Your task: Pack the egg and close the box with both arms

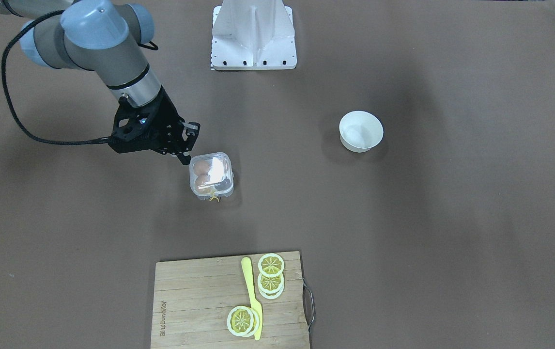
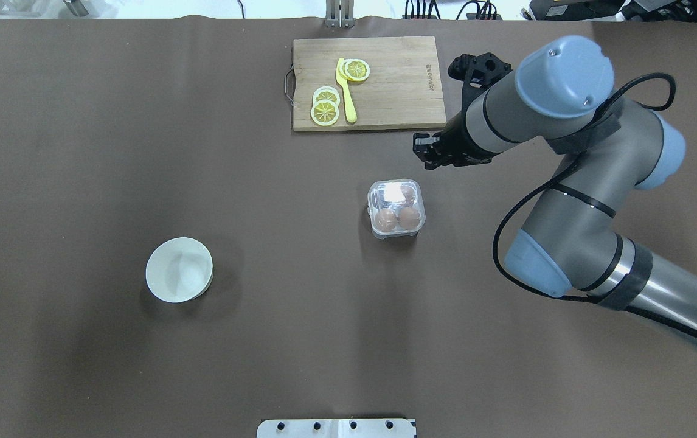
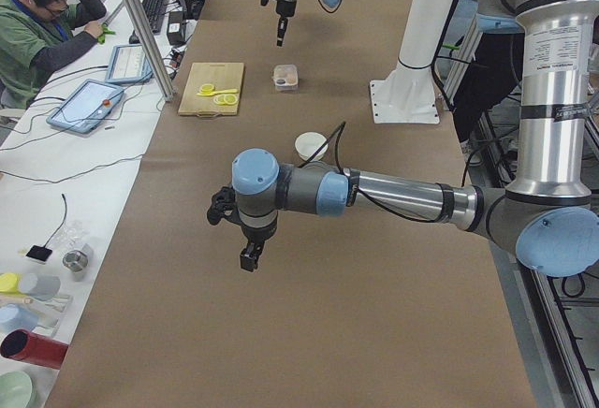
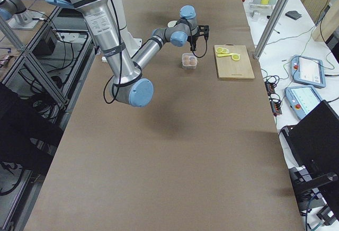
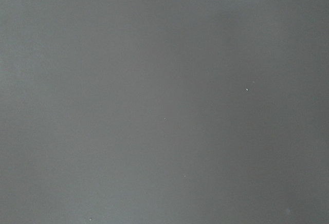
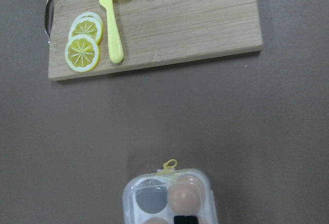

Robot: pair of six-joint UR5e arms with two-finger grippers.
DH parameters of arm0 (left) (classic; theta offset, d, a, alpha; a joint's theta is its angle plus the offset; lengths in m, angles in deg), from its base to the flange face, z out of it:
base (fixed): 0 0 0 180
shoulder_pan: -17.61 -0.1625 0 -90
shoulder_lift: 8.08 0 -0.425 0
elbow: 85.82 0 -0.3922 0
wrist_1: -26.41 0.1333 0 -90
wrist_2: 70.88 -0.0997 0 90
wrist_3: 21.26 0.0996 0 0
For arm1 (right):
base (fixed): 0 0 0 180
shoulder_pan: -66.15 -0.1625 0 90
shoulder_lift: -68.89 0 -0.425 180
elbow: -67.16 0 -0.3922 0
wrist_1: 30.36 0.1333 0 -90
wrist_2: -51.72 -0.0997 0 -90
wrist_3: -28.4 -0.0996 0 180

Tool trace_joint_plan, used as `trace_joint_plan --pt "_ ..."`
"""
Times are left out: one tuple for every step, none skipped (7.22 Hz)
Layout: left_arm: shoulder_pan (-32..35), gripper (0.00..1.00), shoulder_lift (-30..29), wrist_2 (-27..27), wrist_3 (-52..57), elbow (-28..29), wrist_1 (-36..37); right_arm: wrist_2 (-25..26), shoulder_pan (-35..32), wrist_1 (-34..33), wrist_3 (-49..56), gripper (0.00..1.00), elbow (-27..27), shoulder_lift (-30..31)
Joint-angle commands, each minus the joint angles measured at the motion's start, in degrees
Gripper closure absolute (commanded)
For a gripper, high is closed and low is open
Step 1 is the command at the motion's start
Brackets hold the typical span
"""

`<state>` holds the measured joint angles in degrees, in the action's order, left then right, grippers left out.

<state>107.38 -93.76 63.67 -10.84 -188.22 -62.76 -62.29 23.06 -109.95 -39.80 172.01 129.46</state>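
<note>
The clear box [image 2: 397, 208] stands mid-table with its lid down, its yellow loop [image 6: 169, 165] toward the cutting board. Light-brown eggs [image 2: 409, 217] sit in its cups; one egg [image 6: 184, 197] shows in the right wrist view beside a dark empty cup. My right gripper [image 1: 185, 145] hangs above the box's edge, apart from it, and looks shut and empty; one black fingertip [image 6: 186, 219] shows over the box. My left gripper [image 3: 248, 258] hangs over bare table far from the box; I cannot tell if it is open. The left wrist view shows only table.
A white bowl [image 2: 179, 269] stands on the robot's left side and looks empty. A wooden cutting board [image 2: 397, 79] with lemon slices [image 2: 325, 111] and a yellow knife [image 2: 346, 91] lies at the far edge. The white base [image 1: 254, 39] is at the robot's edge.
</note>
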Motion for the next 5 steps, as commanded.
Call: trace_joint_plan --pt "0.4 0.00 3.2 -0.1 -1.9 -2.0 -0.7 -2.4 -6.4 -6.4 7.2 0.01 1.9 0.6" --pt "0.2 0.00 4.3 -0.1 -2.2 -0.2 -0.3 -4.5 -8.9 -7.4 12.9 0.00 1.9 3.6" --pt "0.4 0.00 4.5 -0.2 -2.2 0.4 -0.4 -6.2 -13.5 -12.7 21.0 0.00 2.2 3.9" --pt "1.5 0.00 4.6 -0.1 -2.2 1.1 0.4 -6.8 -17.8 -19.6 30.1 0.00 2.2 4.1" --pt "1.5 0.00 4.9 -0.1 -2.3 4.5 0.2 -6.8 -21.6 -23.8 40.3 0.00 2.0 5.9"
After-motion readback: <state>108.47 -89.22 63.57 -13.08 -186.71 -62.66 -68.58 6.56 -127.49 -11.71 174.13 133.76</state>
